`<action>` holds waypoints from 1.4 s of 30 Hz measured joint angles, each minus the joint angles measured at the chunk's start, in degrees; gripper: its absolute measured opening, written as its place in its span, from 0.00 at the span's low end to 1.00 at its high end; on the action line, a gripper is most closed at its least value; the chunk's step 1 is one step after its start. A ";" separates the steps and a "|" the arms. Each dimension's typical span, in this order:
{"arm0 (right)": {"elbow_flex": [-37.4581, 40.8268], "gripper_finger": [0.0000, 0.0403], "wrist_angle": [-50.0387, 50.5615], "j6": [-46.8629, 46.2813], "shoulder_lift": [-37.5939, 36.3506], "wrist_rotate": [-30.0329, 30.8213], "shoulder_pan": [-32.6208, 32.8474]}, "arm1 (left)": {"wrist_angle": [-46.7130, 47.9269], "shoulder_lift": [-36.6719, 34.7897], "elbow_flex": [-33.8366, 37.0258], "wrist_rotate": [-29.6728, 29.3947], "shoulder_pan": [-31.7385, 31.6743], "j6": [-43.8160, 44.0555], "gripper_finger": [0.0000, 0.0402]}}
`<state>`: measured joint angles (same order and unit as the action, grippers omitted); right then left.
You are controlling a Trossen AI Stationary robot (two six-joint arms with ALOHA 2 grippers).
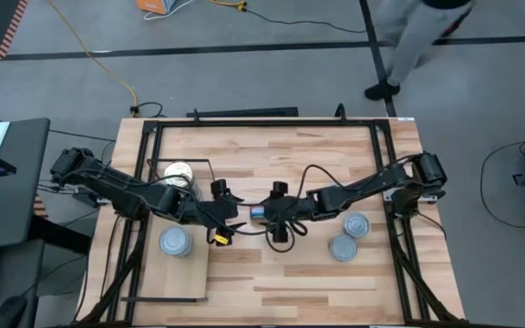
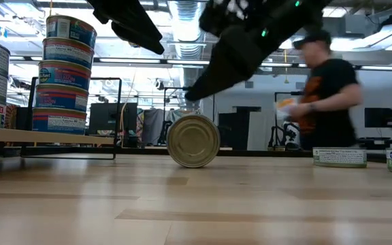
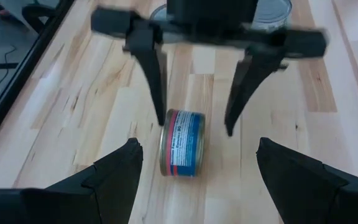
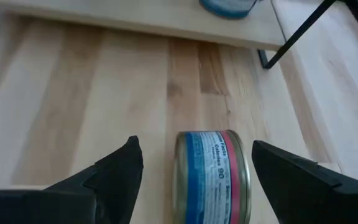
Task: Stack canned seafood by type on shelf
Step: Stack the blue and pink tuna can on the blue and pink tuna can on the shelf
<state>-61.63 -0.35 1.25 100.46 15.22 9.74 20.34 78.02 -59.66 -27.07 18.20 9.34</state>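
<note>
Both claws meet over the middle of the surface, and both are open. Between them a tin stands on its edge, with a blue and red label around its side and its gold flat end turned toward the low camera. The right claw has its fingers wide, above this tin, and they do not touch it. The left claw faces it from the other side, also wide open and holding nothing; the tin is well below its fingertips. Behind the left claw lies the shelf, a pale board carrying one stack of tins with silver tops and another stack with a gold top. Behind the right claw two more tins stand upright on the surface. A person is in the room beyond.
</note>
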 joint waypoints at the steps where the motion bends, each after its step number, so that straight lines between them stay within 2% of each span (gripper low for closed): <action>1: 0.00 0.82 -0.83 0.63 0.91 -0.16 -0.46 | -0.01 0.00 0.00 0.00 0.00 -0.04 0.76; 6: 0.04 0.82 -2.11 1.85 4.68 -0.88 -2.17 | 0.21 0.00 0.00 -0.02 0.00 -0.01 0.76; 18: 0.02 0.80 0.31 1.94 5.63 -2.26 -3.15 | 1.81 0.00 0.00 -0.15 0.00 0.50 0.76; 21: 0.12 0.75 2.38 1.92 6.23 -2.97 -3.21 | 1.77 0.00 0.00 -0.15 -0.02 0.59 0.76; 27: 0.04 0.53 3.37 3.11 6.60 -3.44 -3.15 | 1.88 0.00 0.00 0.50 -0.07 1.01 0.76; 28: 0.04 0.53 3.44 3.54 6.60 -3.41 -3.13 | 1.92 0.00 0.00 0.58 -0.07 1.01 0.76; 32: 0.11 0.53 5.31 5.94 4.46 -3.41 -3.04 | 1.96 0.00 0.00 0.66 -0.07 0.34 0.76; 37: 0.09 0.53 3.75 8.61 -1.85 -3.22 -2.45 | 0.09 0.00 0.00 0.70 -0.07 -2.20 0.76; 42: 0.08 0.53 0.52 13.86 -6.52 1.15 -0.16 | -2.18 0.00 0.00 -2.53 -0.15 -4.15 0.76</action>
<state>-61.55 0.17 15.11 93.94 16.37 9.58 18.15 78.02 -59.66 -29.60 18.04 5.19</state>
